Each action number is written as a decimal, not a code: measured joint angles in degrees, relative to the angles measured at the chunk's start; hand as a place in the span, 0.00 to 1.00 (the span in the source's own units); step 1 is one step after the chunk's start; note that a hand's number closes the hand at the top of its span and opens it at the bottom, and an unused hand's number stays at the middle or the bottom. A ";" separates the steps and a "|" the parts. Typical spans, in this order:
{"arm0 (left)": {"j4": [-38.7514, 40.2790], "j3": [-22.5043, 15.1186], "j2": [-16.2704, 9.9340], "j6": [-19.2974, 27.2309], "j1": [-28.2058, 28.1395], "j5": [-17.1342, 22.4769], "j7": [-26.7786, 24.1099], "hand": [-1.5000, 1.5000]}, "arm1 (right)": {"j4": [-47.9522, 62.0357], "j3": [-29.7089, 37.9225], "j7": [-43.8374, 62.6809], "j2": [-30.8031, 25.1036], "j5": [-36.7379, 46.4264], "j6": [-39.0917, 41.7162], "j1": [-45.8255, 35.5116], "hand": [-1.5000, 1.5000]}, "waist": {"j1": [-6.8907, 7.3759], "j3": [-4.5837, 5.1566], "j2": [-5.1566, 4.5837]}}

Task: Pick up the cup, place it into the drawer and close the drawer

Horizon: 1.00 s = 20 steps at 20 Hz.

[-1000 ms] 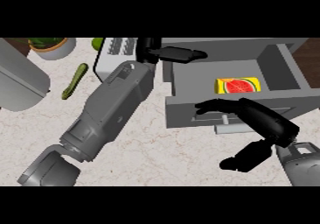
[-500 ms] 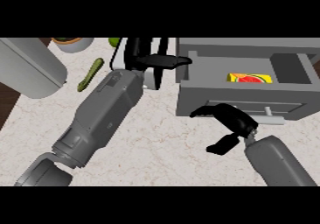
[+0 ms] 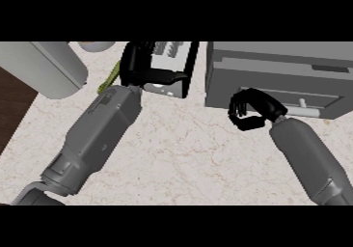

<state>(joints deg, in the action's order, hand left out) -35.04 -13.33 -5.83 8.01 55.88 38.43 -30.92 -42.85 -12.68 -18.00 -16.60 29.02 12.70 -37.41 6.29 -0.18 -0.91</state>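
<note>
The grey drawer at the upper right stands pushed in, its front nearly flush with the cabinet, and its small handle shows. The cup is hidden; nothing of the drawer's inside shows. My right hand is at the left part of the drawer front, with its fingers curled and nothing in them. At the top centre my left hand rests against a white and grey appliance, fingers straight and thumb out.
A big grey rounded object fills the upper left corner. A green vegetable peeks out beside my left forearm, and a pale plant pot sits at the top edge. The counter ends at the left over dark brown floor.
The drawer was open with a red and yellow item inside; now it is pushed in. My right hand has moved up against the drawer front. The left hand has moved to the left.
</note>
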 measured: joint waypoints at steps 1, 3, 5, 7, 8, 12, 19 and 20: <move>-0.77 -0.05 -0.45 -0.50 -0.66 0.07 0.14 0.00 | 1.83 1.35 -0.90 -0.44 -0.45 -0.65 -1.49 1.00 | 0.40 -0.04 -0.09; -2.05 0.06 -1.79 -1.35 -1.48 0.28 0.95 0.00 | 5.40 3.74 -2.68 -1.20 -1.26 -1.79 -4.36 1.00 | 0.93 -0.11 -0.33; -3.17 -0.19 -2.55 -2.37 -3.07 0.32 1.22 0.00 | 8.52 5.65 -3.65 -1.53 -2.30 -1.94 -6.40 1.00 | 1.36 -0.28 -0.60; -3.92 -0.37 -3.05 -3.12 -4.20 0.30 1.28 0.00 | 9.90 6.54 -4.81 -1.54 -3.16 -1.34 -7.01 1.00 | 1.55 -0.32 -0.58; -4.26 -0.43 -3.33 -3.30 -4.40 0.30 1.56 0.00 | 10.27 6.87 -5.41 -1.70 -3.56 -0.85 -7.09 1.00 | 1.72 -0.33 -0.57; -5.42 -0.72 -4.40 -4.89 -5.48 0.39 2.31 0.00 | 11.03 8.14 -6.05 -2.23 -5.48 2.00 -7.31 1.00 | 2.26 -0.36 -0.57; -7.20 -1.28 -5.17 -6.93 -7.20 0.60 3.15 0.00 | 10.32 9.69 -6.36 -3.72 -8.70 7.52 -6.61 1.00 | 3.43 -0.61 -0.74; -7.40 -1.34 -5.24 -7.03 -7.22 0.54 3.10 0.00 | 10.10 9.83 -6.35 -3.92 -9.13 8.37 -6.55 1.00 | 3.51 -0.67 -0.84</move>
<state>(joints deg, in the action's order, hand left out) -42.44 -14.67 -11.07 0.97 48.66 38.97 -27.82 -32.76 -2.84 -24.35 -20.52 19.89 21.07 -43.97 9.81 -0.85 -1.75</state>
